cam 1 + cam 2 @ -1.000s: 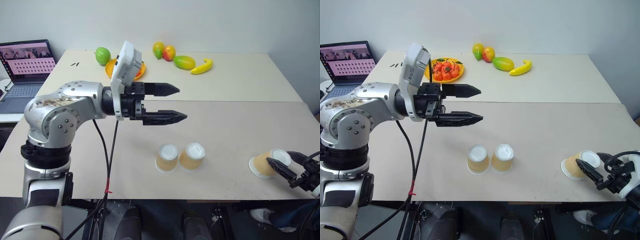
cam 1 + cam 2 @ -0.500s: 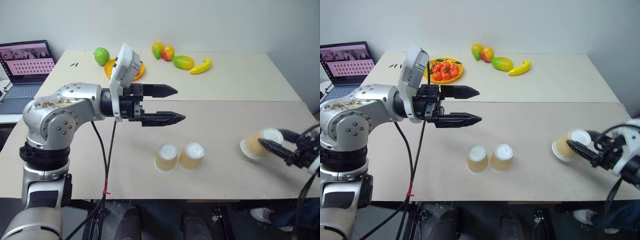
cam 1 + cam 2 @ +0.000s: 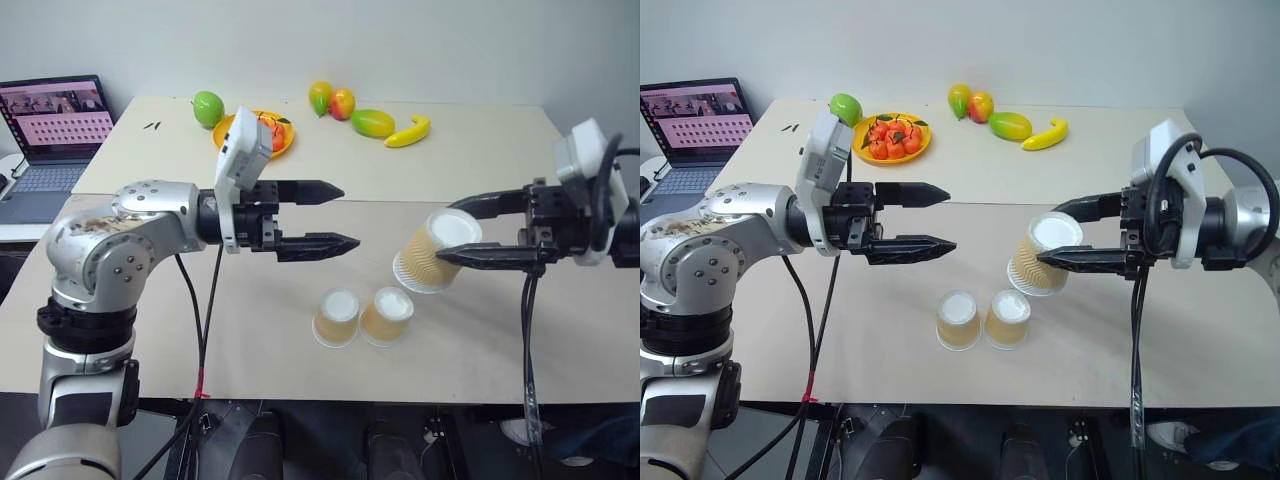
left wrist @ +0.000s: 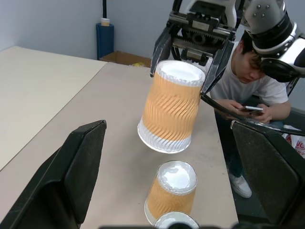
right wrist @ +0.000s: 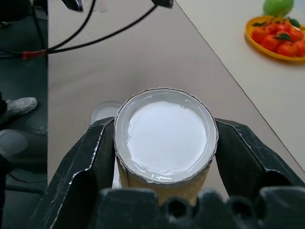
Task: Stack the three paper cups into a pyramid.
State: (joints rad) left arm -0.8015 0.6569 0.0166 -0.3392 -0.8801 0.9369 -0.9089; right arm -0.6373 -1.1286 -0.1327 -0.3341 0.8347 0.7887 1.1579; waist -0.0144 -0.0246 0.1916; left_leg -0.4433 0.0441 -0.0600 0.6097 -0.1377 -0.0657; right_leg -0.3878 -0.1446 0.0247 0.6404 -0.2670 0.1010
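Two tan paper cups [image 3: 336, 317] [image 3: 386, 314] stand upside down, side by side and touching, near the table's front edge. The third paper cup [image 3: 437, 250] hangs in the air above and to the right of them, base up and tilted. My right gripper [image 3: 447, 234] is shut on its upper sides, and its white base [image 5: 166, 135] sits between the fingers [image 5: 86, 167]. My left gripper [image 3: 348, 215] hovers open and level to the left of the held cup, holding nothing. The held cup [image 4: 170, 106] appears over a standing cup [image 4: 171, 188] in the left wrist view.
At the back of the table are an orange plate of tangerines [image 3: 262, 135], a green apple [image 3: 207, 108], mangoes [image 3: 371, 122] and a banana [image 3: 408, 132]. A laptop [image 3: 58, 130] sits at far left. A seated person [image 4: 248, 90] is beyond the table's right end.
My right gripper closed on the cup standing upside down at the front right edge, lifted it and swung left; the cup tilted. The left gripper stayed put.
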